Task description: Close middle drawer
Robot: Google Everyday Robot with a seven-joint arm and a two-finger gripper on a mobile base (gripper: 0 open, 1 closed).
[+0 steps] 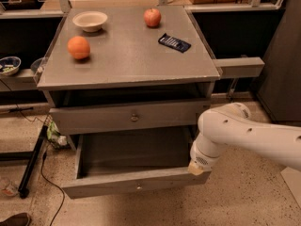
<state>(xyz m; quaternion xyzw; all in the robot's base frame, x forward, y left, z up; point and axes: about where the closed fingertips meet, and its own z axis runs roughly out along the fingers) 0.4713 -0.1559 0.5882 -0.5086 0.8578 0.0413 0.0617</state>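
Your middle drawer [117,181] sits at 6 o'clock, pulled well out beneath the cabinet's surface [127,55], so by my judgement the whole push is left. It is wide, deep and grey, with a tiny central knob. At 4 o'clock your claw [196,167] meets its right front corner; apart or together, you cannot tell.

Orange [78,47], bowl [90,20], apple [152,17], dark packet [174,43] on cabinet top [127,60].

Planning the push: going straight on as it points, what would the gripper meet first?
The gripper, at the right front corner of the open middle drawer, would meet that drawer's front panel first. It may be touching it now; depth is unclear.
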